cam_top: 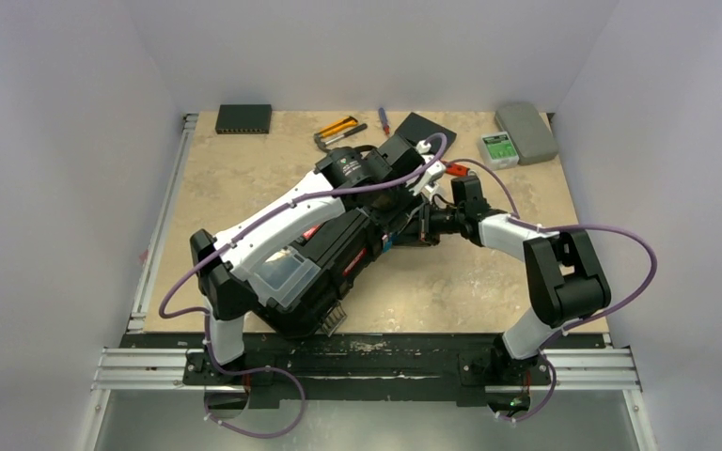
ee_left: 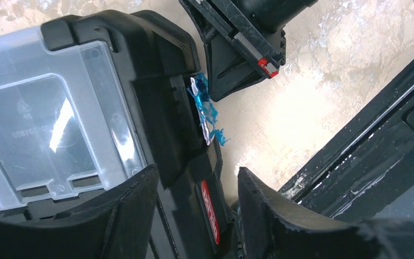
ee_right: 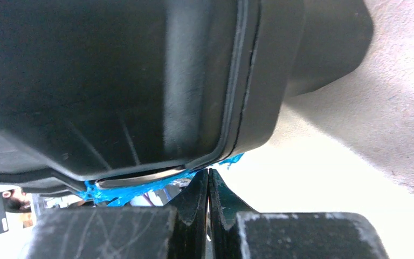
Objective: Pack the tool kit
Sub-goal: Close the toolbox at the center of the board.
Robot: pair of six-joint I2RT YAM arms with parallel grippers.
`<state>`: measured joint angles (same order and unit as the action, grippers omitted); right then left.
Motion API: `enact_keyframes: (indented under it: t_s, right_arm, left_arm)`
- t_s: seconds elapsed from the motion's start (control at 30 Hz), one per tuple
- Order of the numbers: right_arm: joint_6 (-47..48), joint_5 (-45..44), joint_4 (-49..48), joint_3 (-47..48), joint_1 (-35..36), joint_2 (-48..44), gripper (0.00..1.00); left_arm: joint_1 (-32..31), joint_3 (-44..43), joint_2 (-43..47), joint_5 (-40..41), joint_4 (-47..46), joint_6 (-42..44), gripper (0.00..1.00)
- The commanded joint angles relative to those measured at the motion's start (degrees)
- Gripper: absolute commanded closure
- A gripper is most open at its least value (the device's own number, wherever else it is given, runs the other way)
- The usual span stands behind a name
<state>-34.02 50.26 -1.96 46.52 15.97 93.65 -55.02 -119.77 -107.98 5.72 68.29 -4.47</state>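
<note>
Diagonally over toolbox (cam_top: pixel 334 272), left gripper (ee_left: pixel 197 174) spread — right arm (cam_top: pixel 564 268) folded inward, right gripper (ee_right: pixel 208 181) pressed together.

Soft, even light fills the overhead view, shadows faint. The left wrist view shows glare on the clear lid (ee_left: pixel 59 124) and a washed-out counter (ee_left: pixel 291 108) toward 3 o'clock. The right wrist view is dark above, blown white at 5 o'clock.

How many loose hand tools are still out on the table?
4, most near the far edge: a yellow-handled tool, a dark tool beside it, a small screwdriver to their right, and a red-handled tool right of the left gripper. The arms may hide more.
</note>
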Motion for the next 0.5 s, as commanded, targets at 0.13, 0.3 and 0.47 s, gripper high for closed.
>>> enact_keyframes:
  t_s: [0.13,0.3,0.47]
  right_arm:
    - [0.23,1.57,-0.57,0.74,0.41,-1.30,1.00]
    - [2.39,-0.81,1.56,-0.32,0.46,-1.46,1.00]
    - [1.58,-0.44,-0.24,-1.34,0.29,-0.80,1.00]
  left_arm:
    - [-1.14,-1.93,-3.83,1.65,0.77,-2.42,0.47]
    - [-1.18,-2.67,-5.22,1.23,0.43,-3.64,0.47]
    - [-1.40,-2.94,-8.01,2.35,1.65,-4.35,0.47]
